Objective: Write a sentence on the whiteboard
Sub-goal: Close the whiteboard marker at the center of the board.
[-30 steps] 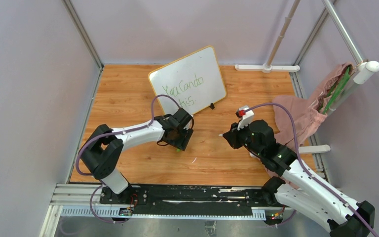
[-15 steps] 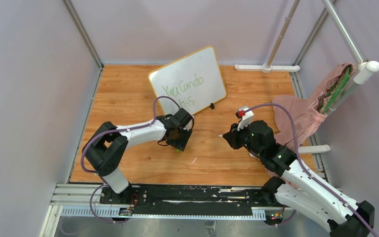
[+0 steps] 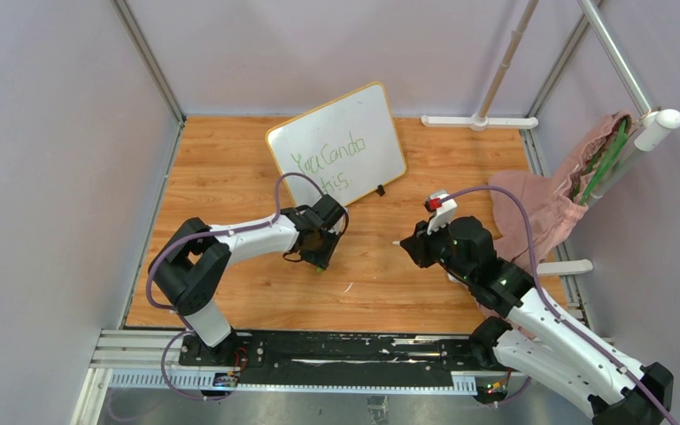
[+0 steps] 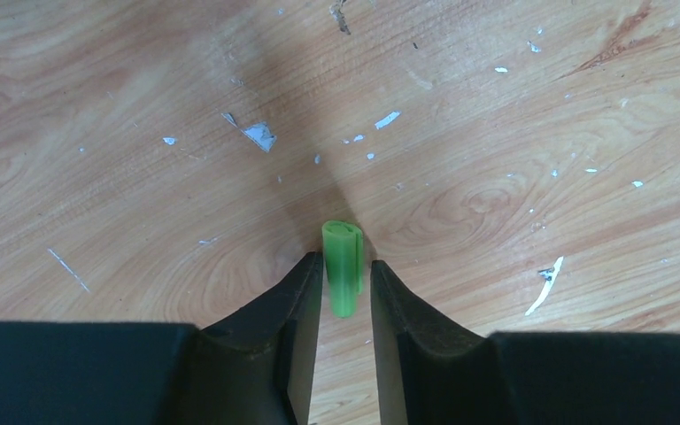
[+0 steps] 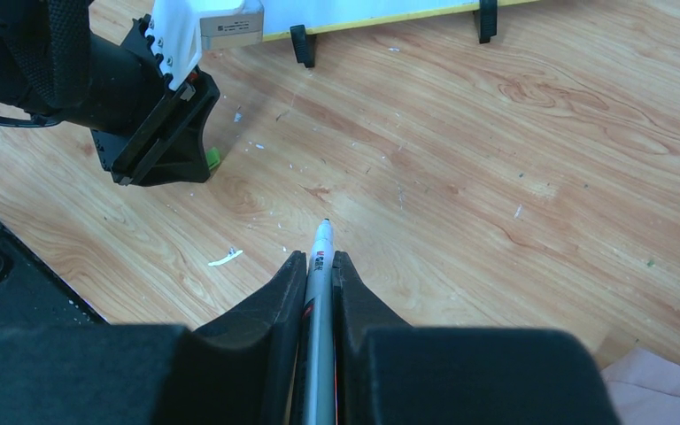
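Observation:
The whiteboard (image 3: 336,146) leans tilted at the back of the wooden floor, and the green sentence (image 3: 328,159) fills two lines on it. Its yellow rim (image 5: 363,27) and black clip feet show in the right wrist view. My left gripper (image 3: 320,264) is down at the floor in front of the board. Its jaws (image 4: 344,260) straddle a small green cap (image 4: 343,266) lying on the wood: the left finger touches it and a slim gap remains at the right finger. My right gripper (image 3: 410,243) hovers to the right, shut on a white-grey marker (image 5: 321,257) whose tip points toward the left arm.
A pink cloth (image 3: 540,208) lies heaped at the right wall under a white rail with a green hanger (image 3: 606,159). A white pole foot (image 3: 478,121) sits at the back right. White scraps (image 3: 348,288) dot the floor. Grey walls close three sides.
The left gripper's jaws have narrowed around the green cap, and its elbow has shifted slightly. The right arm and the marker have not moved.

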You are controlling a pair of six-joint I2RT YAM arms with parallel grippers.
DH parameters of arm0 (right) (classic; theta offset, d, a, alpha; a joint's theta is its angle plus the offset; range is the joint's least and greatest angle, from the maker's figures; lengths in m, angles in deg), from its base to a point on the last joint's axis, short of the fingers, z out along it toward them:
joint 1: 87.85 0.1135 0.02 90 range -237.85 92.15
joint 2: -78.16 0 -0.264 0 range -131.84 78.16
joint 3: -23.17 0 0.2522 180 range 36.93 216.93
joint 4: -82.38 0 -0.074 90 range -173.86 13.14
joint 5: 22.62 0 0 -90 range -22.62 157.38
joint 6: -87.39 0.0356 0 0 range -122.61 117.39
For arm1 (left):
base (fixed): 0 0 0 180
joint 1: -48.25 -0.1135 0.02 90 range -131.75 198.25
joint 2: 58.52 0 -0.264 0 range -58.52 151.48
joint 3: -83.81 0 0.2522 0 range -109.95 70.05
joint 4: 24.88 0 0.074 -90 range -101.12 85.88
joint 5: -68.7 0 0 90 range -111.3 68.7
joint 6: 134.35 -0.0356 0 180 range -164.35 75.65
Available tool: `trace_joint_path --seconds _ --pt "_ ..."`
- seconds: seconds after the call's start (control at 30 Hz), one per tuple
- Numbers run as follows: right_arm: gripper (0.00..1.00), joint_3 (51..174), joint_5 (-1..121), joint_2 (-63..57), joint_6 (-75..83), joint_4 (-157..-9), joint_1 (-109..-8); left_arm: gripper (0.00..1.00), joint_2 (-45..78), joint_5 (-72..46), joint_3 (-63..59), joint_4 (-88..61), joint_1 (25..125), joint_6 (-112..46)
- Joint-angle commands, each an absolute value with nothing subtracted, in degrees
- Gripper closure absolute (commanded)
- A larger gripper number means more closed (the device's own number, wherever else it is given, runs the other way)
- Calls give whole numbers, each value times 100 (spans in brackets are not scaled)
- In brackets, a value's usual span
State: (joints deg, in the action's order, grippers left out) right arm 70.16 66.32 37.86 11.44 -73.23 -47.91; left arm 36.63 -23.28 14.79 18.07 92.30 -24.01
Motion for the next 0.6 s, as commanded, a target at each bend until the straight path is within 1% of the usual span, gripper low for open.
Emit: trace_joint_path --seconds 0.0,0.37,0.43,0.5,0.57 --pt "100 6953 6607 3900 1052 -7373 -4719 70 3728 -2381 1579 1706 9219 -2288" --pt "100 6945 6589 3930 1063 -7350 -4721 84 3658 -2249 1849 1469 9134 -2012" --pt "100 6946 6589 3938 1068 -7352 -4724 90 3649 -2223 1862 1459 9116 -1994" --pt "100 6945 6589 3940 1074 -7354 -4725 100 3632 -2217 1855 1455 9114 -1977" --pt "100 6945 6589 3940 1084 -7347 -4723 100 3596 -2209 1848 1461 9109 -1958"
